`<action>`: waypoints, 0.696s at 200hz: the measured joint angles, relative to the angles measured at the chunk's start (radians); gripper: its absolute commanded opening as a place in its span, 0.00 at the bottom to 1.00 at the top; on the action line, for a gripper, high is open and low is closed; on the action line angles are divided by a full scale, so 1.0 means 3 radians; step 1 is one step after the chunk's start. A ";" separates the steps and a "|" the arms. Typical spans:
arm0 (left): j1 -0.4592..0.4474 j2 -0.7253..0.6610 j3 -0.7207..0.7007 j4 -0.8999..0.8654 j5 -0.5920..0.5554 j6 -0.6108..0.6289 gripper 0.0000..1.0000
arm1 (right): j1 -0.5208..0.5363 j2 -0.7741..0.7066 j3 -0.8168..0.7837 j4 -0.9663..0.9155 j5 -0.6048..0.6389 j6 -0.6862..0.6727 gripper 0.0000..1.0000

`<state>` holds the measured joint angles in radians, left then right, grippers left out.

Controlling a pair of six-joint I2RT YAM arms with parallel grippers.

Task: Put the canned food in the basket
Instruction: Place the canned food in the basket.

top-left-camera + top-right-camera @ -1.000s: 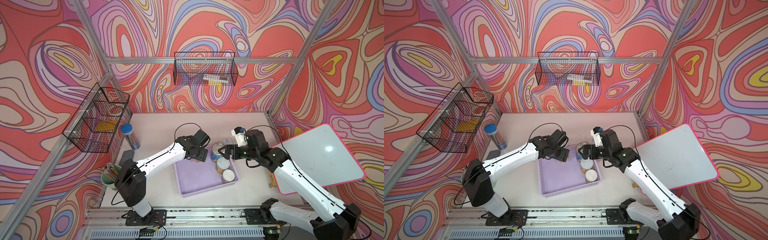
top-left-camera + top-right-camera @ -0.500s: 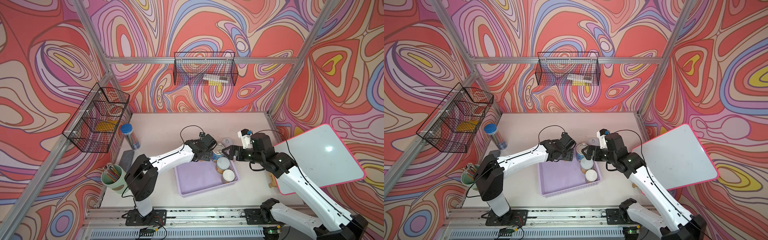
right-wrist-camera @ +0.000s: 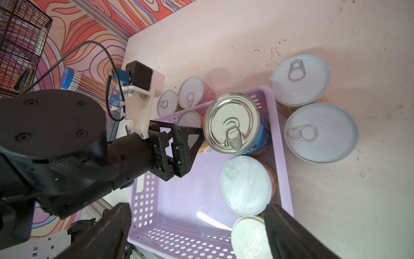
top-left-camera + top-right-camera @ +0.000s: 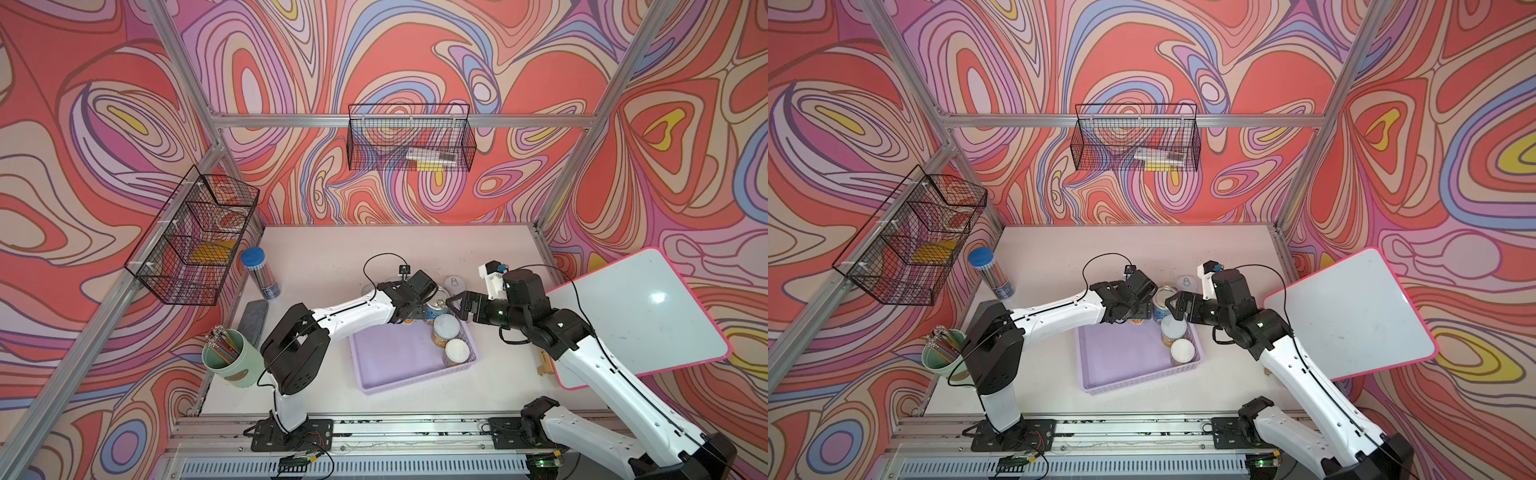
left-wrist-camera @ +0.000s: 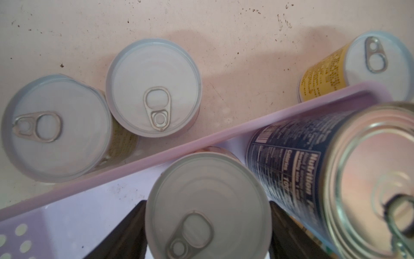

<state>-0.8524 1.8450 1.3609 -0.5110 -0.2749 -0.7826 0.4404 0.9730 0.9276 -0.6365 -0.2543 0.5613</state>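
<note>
On a pale tabletop inside swirl-patterned walls, we see the left end effector clamped on a small can, upright, just inside the basket at its far rim, beside the blue can. The right end effector, nearby, gapes empty.

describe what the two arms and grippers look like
The left arm and right arm have white shells and black joints. The left gripper and right gripper are black with angular fingers. Thin black cables loop to white wrist brackets.
</note>
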 measured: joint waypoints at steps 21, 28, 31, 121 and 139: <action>-0.0003 0.0050 0.0000 0.0052 0.0024 -0.0019 0.57 | 0.0000 0.0015 -0.0003 0.0005 -0.0019 0.0013 0.94; -0.0006 0.0067 0.0000 0.0067 0.0033 -0.0025 0.57 | 0.0000 0.0018 -0.0004 0.0006 -0.0022 0.0018 0.94; -0.0006 0.0076 0.0000 0.0074 0.0037 -0.0029 0.57 | 0.0000 0.0019 -0.0008 0.0009 -0.0023 0.0018 0.94; -0.0011 0.0165 0.0000 0.0146 0.0065 -0.0090 0.89 | -0.0003 0.0019 -0.0017 0.0011 -0.0028 0.0029 0.93; -0.0008 0.0165 0.0000 0.0192 0.0043 -0.0100 0.91 | -0.0003 0.0019 -0.0017 0.0011 -0.0028 0.0031 0.93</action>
<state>-0.8547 1.8946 1.3609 -0.4534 -0.2619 -0.8127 0.4397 0.9787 0.9226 -0.6331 -0.2626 0.5705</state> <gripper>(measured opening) 0.889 0.925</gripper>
